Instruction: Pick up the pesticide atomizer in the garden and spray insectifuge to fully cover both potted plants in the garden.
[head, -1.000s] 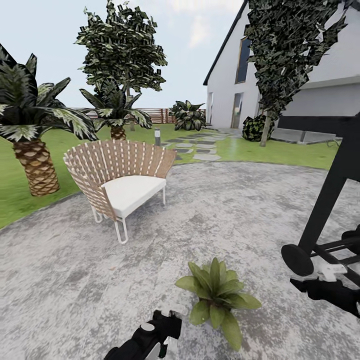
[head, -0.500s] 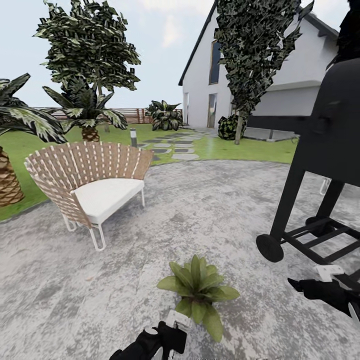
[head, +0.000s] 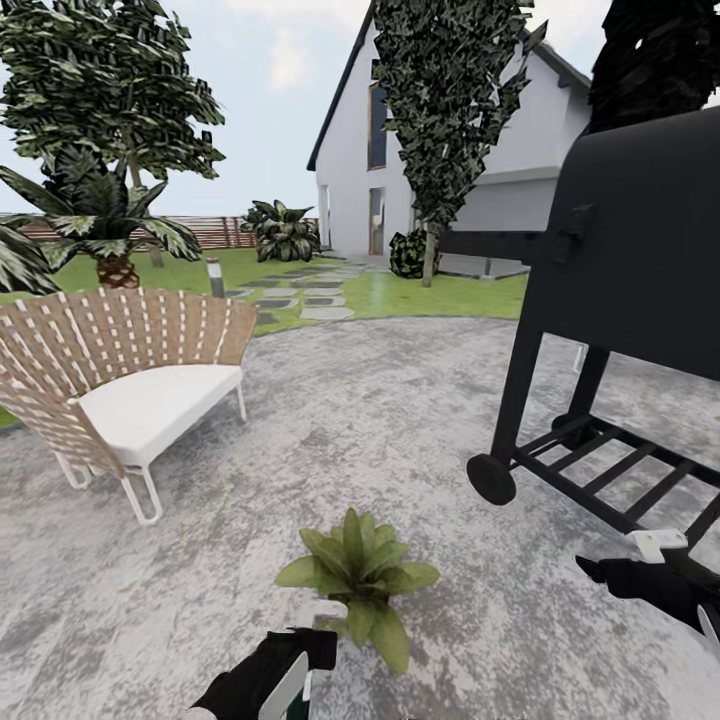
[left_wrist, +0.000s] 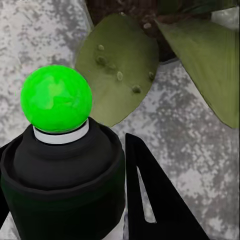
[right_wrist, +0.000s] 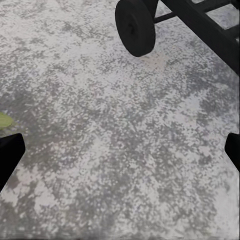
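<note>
Pesticide atomizer (left_wrist: 62, 165) sits pinched in the left gripper (head: 300, 655), its dark body and black neck topped by a bright green spray head (left_wrist: 56, 98) in the left wrist view. Just beyond it a potted plant (head: 357, 578) with broad green leaves stands on the grey stone patio (head: 380, 420). Right of the plant, well apart, stands a black grill (head: 620, 300) on wheels, with the right gripper (head: 640, 570), fingers spread, near its base. Left of the plant is a wicker chair (head: 120, 375).
</note>
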